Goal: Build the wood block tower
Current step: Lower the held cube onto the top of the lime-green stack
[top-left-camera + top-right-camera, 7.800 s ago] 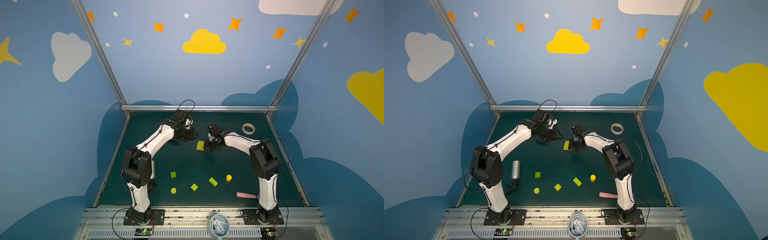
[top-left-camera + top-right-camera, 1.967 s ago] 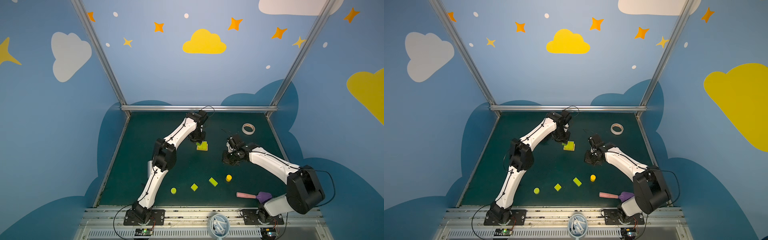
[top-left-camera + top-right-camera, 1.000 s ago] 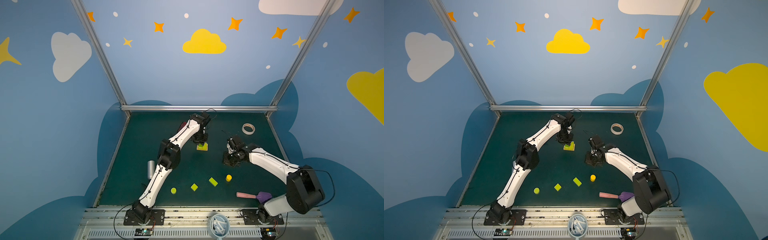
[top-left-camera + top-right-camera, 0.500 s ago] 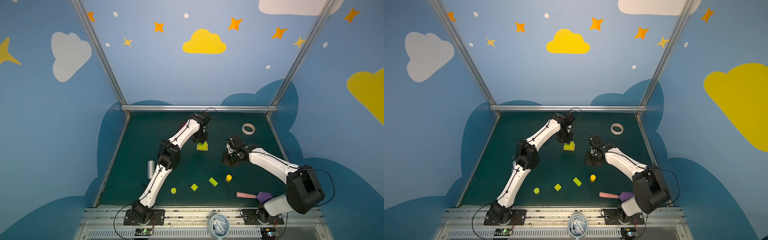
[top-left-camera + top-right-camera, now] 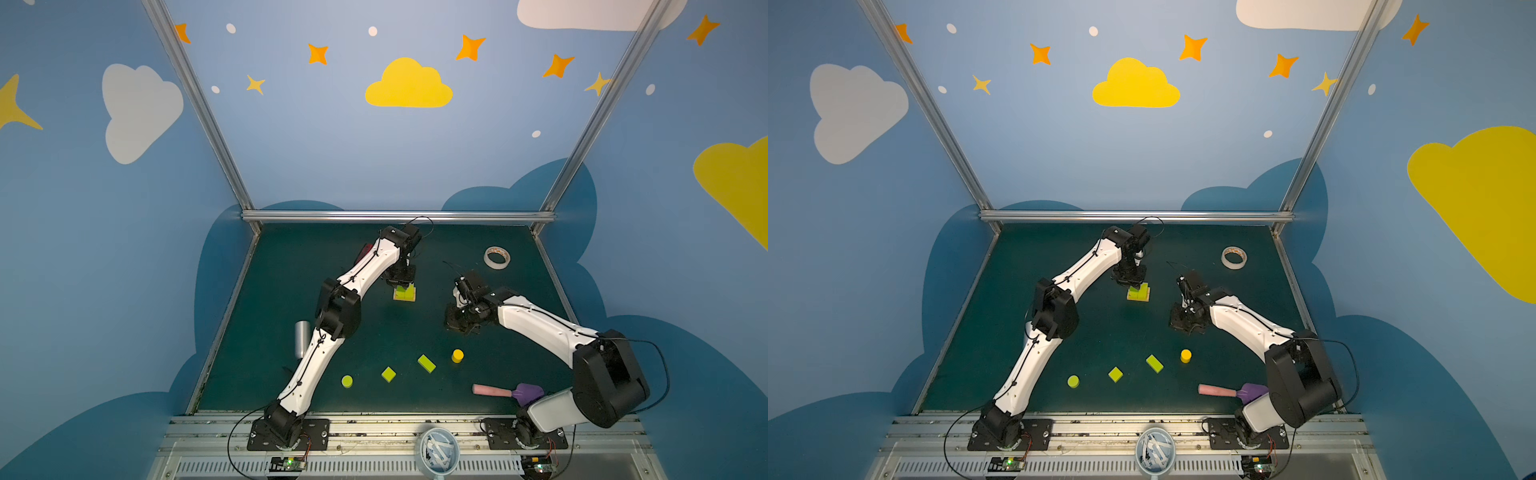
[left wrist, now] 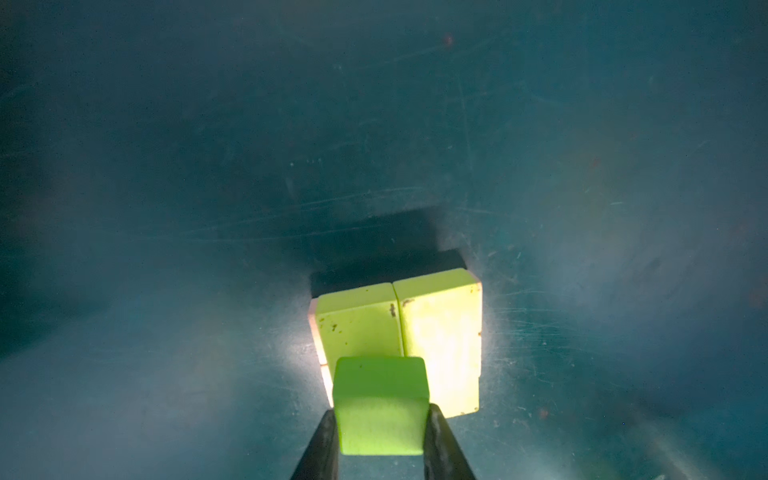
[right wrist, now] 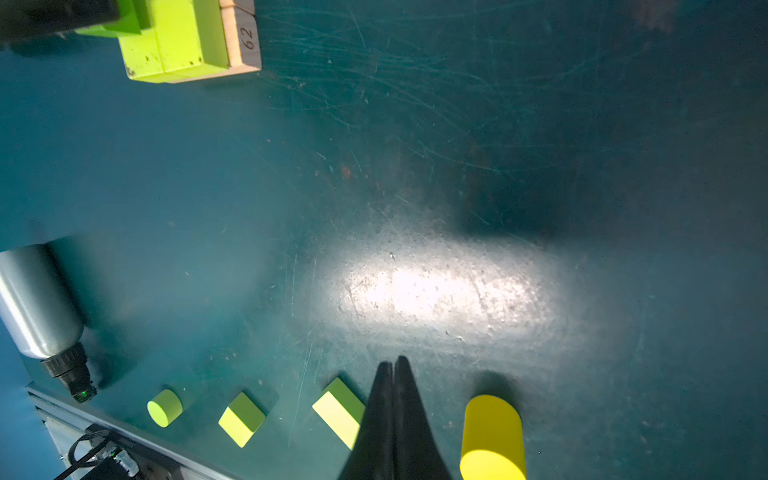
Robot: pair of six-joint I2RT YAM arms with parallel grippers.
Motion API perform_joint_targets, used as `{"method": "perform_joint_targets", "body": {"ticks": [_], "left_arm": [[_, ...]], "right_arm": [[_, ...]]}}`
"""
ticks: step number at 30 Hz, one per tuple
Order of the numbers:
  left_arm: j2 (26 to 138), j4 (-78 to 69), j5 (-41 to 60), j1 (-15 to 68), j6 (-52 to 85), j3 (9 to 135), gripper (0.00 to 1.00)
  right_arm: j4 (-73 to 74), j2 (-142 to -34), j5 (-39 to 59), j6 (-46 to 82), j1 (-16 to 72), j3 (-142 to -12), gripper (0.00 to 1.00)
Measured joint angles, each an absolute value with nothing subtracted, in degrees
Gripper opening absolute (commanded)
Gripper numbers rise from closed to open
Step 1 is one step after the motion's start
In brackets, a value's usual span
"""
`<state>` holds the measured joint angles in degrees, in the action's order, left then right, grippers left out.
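The tower (image 5: 405, 294) (image 5: 1138, 293) stands mid-table as two lime-green bars (image 6: 399, 328) side by side on tan bars (image 7: 243, 37). My left gripper (image 5: 401, 284) (image 6: 381, 415) is shut on a lime-green cube (image 6: 380, 386), held at the top of the bars near one edge; contact cannot be told. Along the front lie a lime cylinder (image 5: 347, 381), a lime cube (image 5: 388, 374), a lime bar (image 5: 427, 363) and a yellow cylinder (image 5: 457, 355). My right gripper (image 5: 459, 328) (image 7: 392, 365) is shut and empty, low over the mat behind the yellow cylinder (image 7: 492, 436).
A white tape roll (image 5: 496, 257) lies at the back right. A pink-handled purple tool (image 5: 507, 390) lies front right by the right arm's base. A silver bottle (image 5: 302, 338) lies left of the left arm. Something red (image 5: 365, 251) shows behind the left forearm.
Over the last second almost nothing has moved: the left gripper keeps the cube over the stack and the right arm stays still.
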<state>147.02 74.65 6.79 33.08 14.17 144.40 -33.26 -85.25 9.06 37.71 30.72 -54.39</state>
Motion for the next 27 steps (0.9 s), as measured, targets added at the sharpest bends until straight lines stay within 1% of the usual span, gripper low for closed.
{"method": "perform_joint_targets", "body": {"ticks": [27], "left_arm": [[147.48,74.59,6.76,33.08,14.37,144.4,0.35]], "right_arm": [[-32.58,-85.32,9.98,37.74,30.7,-54.19,0.0]]}}
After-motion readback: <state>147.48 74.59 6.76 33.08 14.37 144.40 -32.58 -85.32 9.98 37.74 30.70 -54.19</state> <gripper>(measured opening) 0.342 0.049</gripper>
